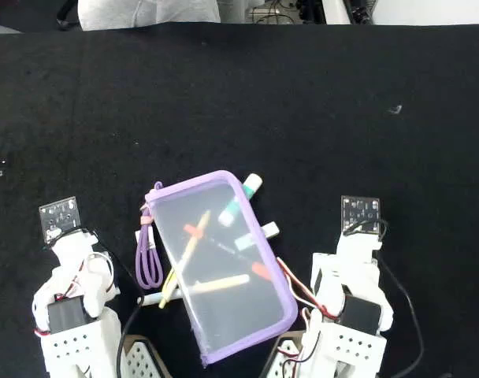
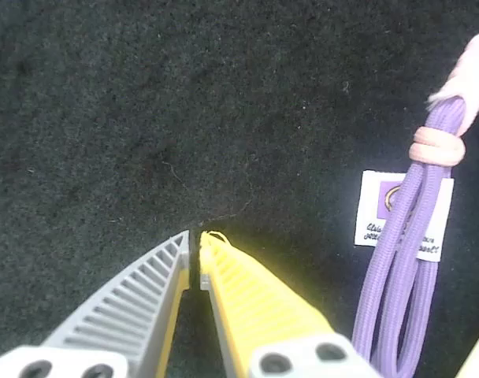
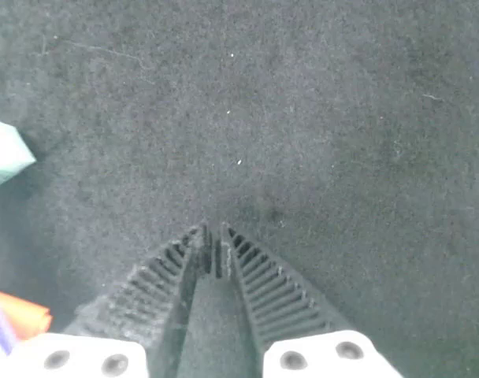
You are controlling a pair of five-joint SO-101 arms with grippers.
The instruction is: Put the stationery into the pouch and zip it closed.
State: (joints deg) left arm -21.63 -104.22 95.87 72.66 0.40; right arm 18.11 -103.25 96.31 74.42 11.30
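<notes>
Clear, purple-trimmed pouch (image 1: 224, 264) lies on the fuzzy black tabletop (image 1: 302, 94). Left gripper (image 2: 196, 246), ribbed fingers (image 2: 243, 295) pressed together; right gripper (image 3: 214, 236), likewise.

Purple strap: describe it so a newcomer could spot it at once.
On the black table, find the clear pouch with purple edging. The strap, a purple cord loop, trails from its far corner. Unlike the straight markers nearby, it is a soft loop.

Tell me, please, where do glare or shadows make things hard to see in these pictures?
High view: the pouch has a pale sheen on its clear face, yet the stationery underneath shows through. Left wrist view: a soft shadow lies on the table just ahead of the left tool. Right wrist view: likewise ahead of the right tool.
</notes>
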